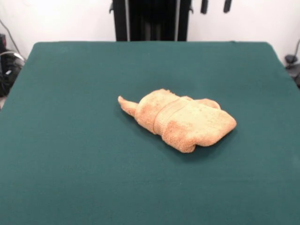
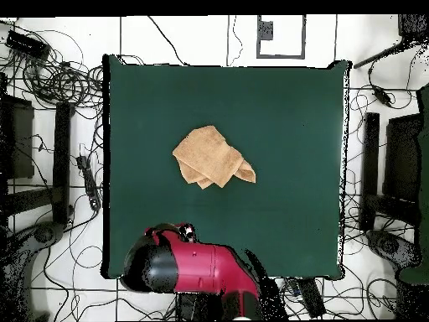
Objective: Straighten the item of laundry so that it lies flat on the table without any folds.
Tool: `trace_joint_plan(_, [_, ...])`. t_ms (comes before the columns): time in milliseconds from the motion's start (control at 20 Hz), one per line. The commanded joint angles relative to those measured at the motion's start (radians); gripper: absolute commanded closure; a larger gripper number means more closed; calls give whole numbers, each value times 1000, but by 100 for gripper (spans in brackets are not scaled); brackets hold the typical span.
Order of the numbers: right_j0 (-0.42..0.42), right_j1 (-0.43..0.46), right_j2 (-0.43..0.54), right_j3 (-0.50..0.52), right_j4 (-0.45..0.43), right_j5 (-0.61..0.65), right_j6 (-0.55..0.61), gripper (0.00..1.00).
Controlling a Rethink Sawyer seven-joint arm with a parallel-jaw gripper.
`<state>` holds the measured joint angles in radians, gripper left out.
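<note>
The orange-tan towel [image 1: 180,119] lies bunched and folded over itself a little right of the middle of the green table [image 1: 70,164]. A woven band crosses its top and one corner pokes out to the left. Its white tag is hidden. In the overhead view the towel [image 2: 212,157] is a crumpled patch at the centre left of the table [image 2: 293,126]. My gripper [image 1: 216,5] shows only as two dark fingertips [image 1: 205,5] at the top edge, apart from each other, empty and far behind the towel. My red arm [image 2: 205,270] is drawn back at the table's bottom edge.
The black pedestal [image 1: 151,19] stands behind the table's far edge. Cables and dark equipment [image 2: 50,80] lie on the floor around the table, and black stands [image 2: 394,159] sit to the right of it.
</note>
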<state>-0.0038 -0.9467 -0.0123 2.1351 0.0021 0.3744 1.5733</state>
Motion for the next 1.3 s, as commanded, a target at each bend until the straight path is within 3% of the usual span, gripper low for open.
trace_joint_plan(50, [31, 182, 19, -48, 4, -128, 215, 0])
trace_joint_plan(750, [-16, 372, 36, -126, 11, -258, 173, 0])
trace_joint_plan(1300, [-53, 406, 25, -184, -12, -227, 127, 0])
